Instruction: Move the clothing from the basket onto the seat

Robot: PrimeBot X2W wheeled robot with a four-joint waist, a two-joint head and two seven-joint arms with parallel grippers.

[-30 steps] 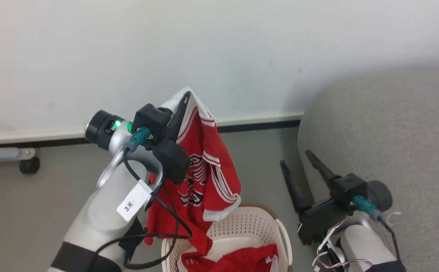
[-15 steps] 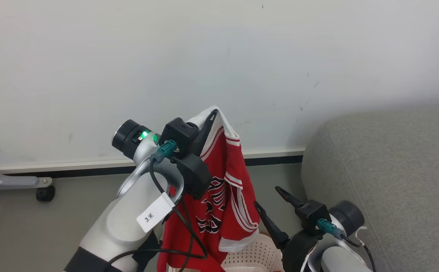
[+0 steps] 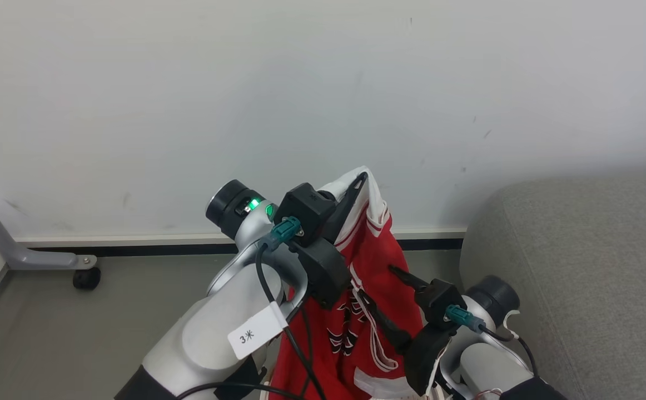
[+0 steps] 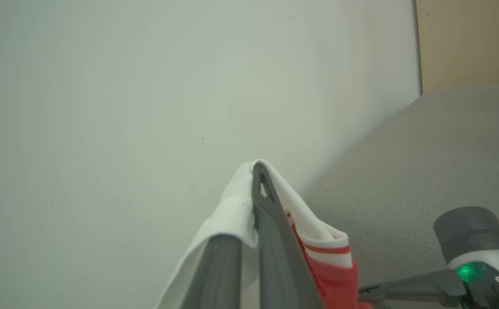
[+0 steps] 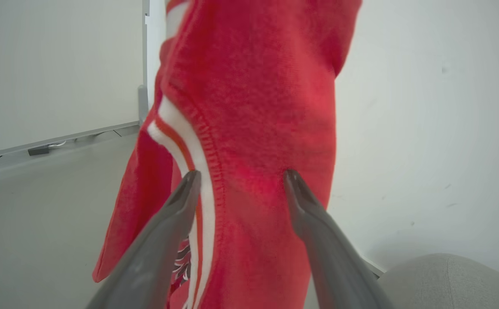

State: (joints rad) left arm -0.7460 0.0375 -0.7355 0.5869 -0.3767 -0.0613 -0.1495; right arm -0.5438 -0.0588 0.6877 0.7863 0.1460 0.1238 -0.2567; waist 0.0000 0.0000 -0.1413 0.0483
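Jersey [image 3: 376, 244] hangs mid-frame, its white edge pinched in the raised left hand [image 3: 361, 178] so it drapes free; the spread right hand [image 3: 378, 282] brackets it, probably to steady it beside the sofa [image 3: 579, 266].

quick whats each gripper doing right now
left gripper: closed, holding the red jersey up by its white edge
right gripper: open, fingertips spread at the hanging cloth, not gripping it

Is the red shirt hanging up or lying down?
Hanging. The red shirt dangles down from the left hand, shut on its white edge.
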